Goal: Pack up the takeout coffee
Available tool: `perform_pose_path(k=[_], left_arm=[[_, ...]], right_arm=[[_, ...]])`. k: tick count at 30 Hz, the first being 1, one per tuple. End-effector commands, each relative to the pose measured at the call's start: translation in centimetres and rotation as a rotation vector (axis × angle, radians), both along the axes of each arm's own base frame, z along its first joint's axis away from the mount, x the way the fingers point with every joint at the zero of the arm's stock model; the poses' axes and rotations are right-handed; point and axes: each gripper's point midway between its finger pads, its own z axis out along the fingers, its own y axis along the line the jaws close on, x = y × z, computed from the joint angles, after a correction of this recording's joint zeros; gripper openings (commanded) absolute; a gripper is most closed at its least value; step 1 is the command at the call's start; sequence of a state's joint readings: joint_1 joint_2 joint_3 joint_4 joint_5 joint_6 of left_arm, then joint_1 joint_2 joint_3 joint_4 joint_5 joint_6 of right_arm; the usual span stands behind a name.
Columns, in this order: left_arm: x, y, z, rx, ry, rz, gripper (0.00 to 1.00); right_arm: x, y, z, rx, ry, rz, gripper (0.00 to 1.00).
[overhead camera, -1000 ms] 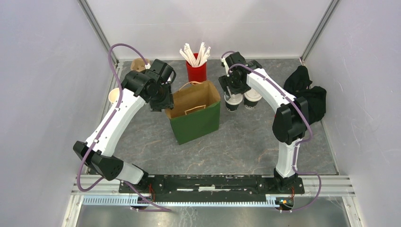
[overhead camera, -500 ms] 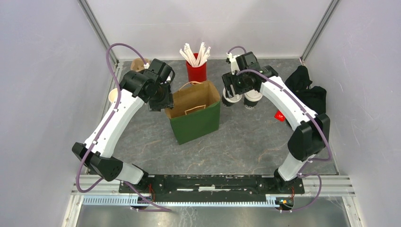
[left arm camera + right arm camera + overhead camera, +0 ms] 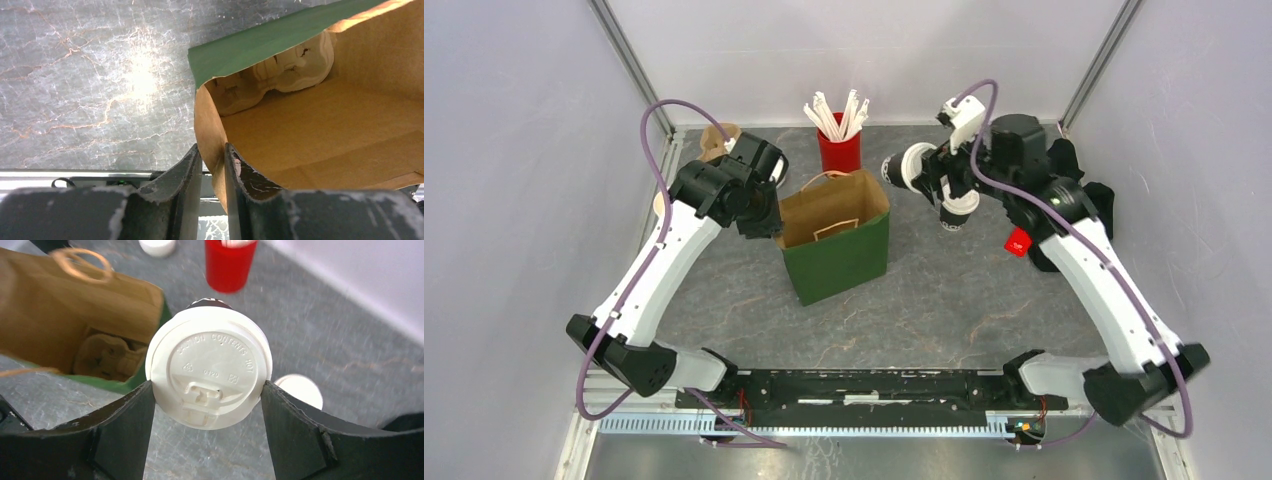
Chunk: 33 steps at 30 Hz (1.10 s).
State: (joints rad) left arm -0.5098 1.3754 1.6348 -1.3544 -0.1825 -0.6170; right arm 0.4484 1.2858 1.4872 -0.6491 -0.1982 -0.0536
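One takeout coffee [image 3: 905, 170], a black cup with a white sip lid [image 3: 210, 371], hangs tilted above the table, right of the bag's mouth. My right gripper [image 3: 921, 170] [image 3: 207, 386] is shut on it just under the lid. The other takeout coffee [image 3: 957, 210] [image 3: 300, 390] stands on the table below. The green paper bag [image 3: 836, 245] [image 3: 75, 315] stands open with a pulp cup carrier [image 3: 280, 75] [image 3: 107, 357] at its bottom. My left gripper [image 3: 764, 222] [image 3: 213, 160] is shut on the bag's left rim [image 3: 210, 125].
A red holder [image 3: 839, 152] [image 3: 230, 265] full of white straws stands behind the bag. A brown pulp cup carrier [image 3: 719, 138] and a loose cup [image 3: 662, 205] sit at the far left. A black cloth [image 3: 1079, 200] and a small red item [image 3: 1019, 242] lie at the right.
My right arm has lifted one coffee off the table and swung outward, tilting the cup toward the bag. My left gripper has closed on the bag's rim.
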Motion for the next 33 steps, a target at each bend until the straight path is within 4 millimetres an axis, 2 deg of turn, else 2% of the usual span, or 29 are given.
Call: perform_pose_path(k=[1, 3, 8, 14, 17, 22, 29, 33], left_arm=[[2.0, 0.0, 1.5, 0.009, -0.109, -0.026, 0.29], [2.7, -0.1, 1.7, 0.019, -0.126, -0.033, 0.28], [3.7, -0.1, 1.7, 0.045, -0.143, -0.045, 0.26], [4.3, -0.1, 1.6, 0.066, -0.151, -0.058, 0.29], [4.1, 0.1, 1.3, 0.069, -0.143, -0.051, 0.26], [4.6, 0.6, 1.6, 0.092, -0.193, -0.046, 0.03], [7.1, 0.7, 5.7, 0.086, -0.450, -0.088, 0.02], [7.5, 0.3, 6.9, 0.061, -0.521, -0.114, 0.02]], right_arm=[[-1.9, 1.2, 6.7, 0.091, -0.244, 0.147, 0.66], [-3.1, 1.7, 8.2, 0.113, -0.279, 0.208, 0.65], [-5.0, 3.5, 10.4, 0.152, -0.288, 0.350, 0.62], [-6.4, 6.8, 11.5, 0.153, -0.270, 0.466, 0.61], [-7.0, 8.6, 11.5, 0.133, -0.265, 0.508, 0.61], [-7.9, 10.5, 10.7, 0.072, -0.250, 0.544, 0.59], [-8.9, 11.2, 9.7, 0.042, -0.222, 0.563, 0.57], [-9.0, 11.7, 8.6, -0.008, -0.210, 0.550, 0.56]])
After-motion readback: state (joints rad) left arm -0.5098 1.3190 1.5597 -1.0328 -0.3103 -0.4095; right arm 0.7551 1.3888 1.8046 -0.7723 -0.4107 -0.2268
